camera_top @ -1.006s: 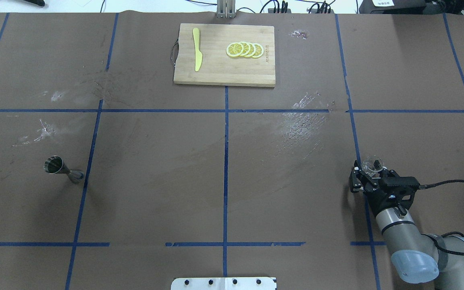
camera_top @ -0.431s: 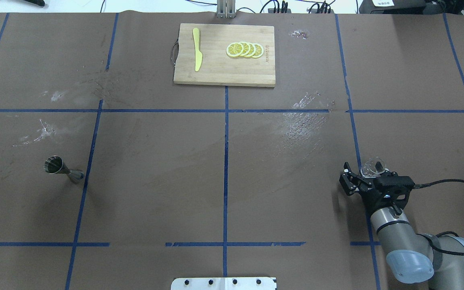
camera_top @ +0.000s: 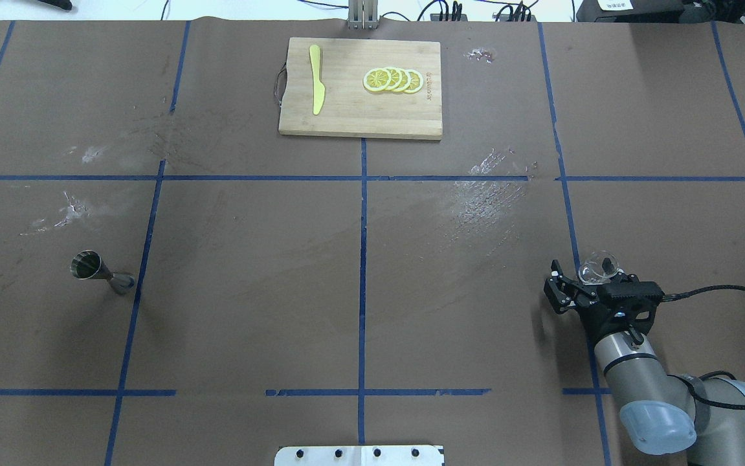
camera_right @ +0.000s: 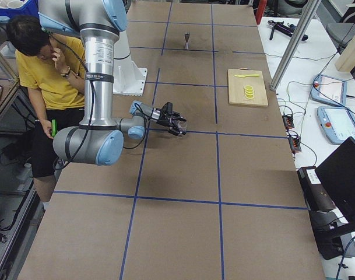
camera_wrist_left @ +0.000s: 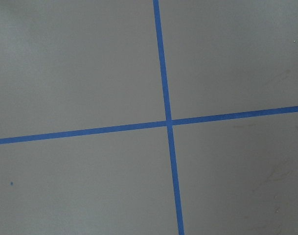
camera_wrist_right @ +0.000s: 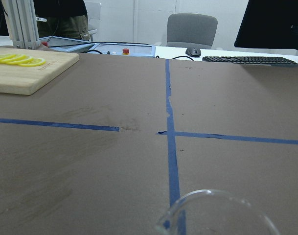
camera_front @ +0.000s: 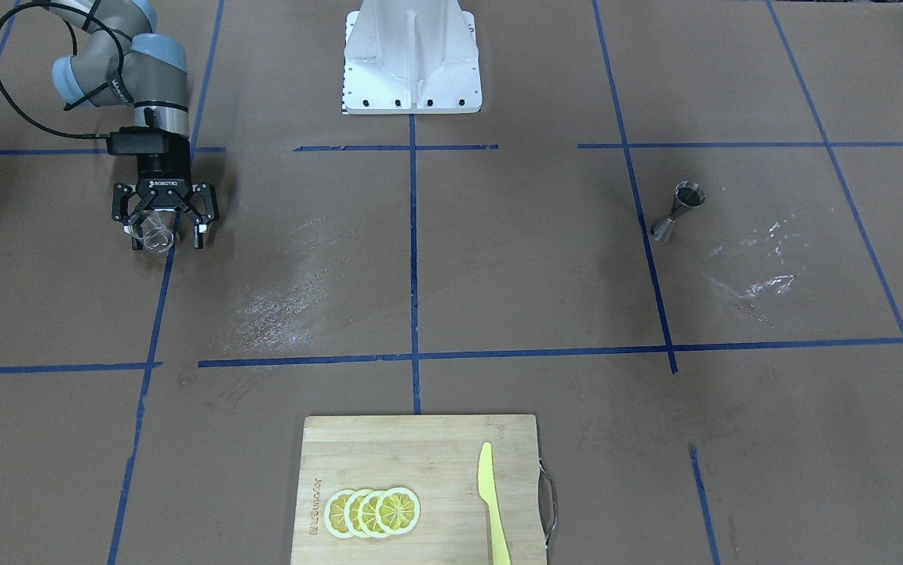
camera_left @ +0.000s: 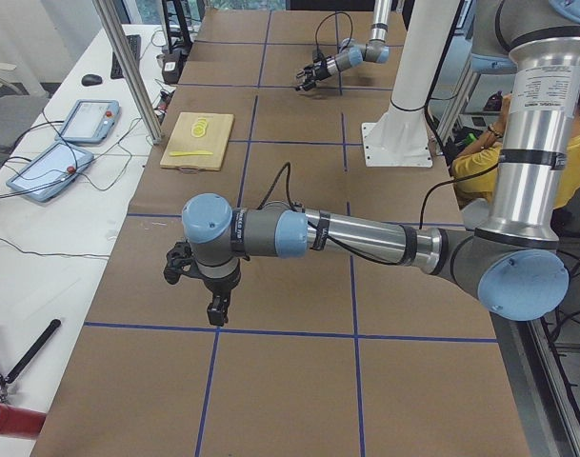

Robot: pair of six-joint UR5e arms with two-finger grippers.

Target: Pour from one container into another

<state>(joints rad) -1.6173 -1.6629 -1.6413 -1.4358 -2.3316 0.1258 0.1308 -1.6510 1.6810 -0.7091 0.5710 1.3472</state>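
The small clear glass (camera_top: 599, 266) stands on a blue tape line at the table's near right; it also shows as the glass (camera_front: 154, 231). My right gripper (camera_top: 589, 273) is low around it and open. Its fingers (camera_front: 200, 234) stand apart from the glass walls. In the right wrist view only the glass rim (camera_wrist_right: 217, 213) shows, at the bottom edge. The metal jigger (camera_top: 101, 272) stands upright far off on the left side, seen too as the jigger (camera_front: 679, 210). My left gripper (camera_left: 177, 267) hovers above bare table; it is open.
A wooden cutting board (camera_top: 359, 120) with lemon slices (camera_top: 393, 79) and a yellow knife (camera_top: 316, 79) lies at the far middle edge. The robot's base plate (camera_top: 359, 455) is at the near edge. A person in yellow (camera_right: 49, 70) sits behind the robot.
The right gripper's fingers have spread wider around the glass and the wrist has shifted slightly left. The glass and the jigger have not moved.
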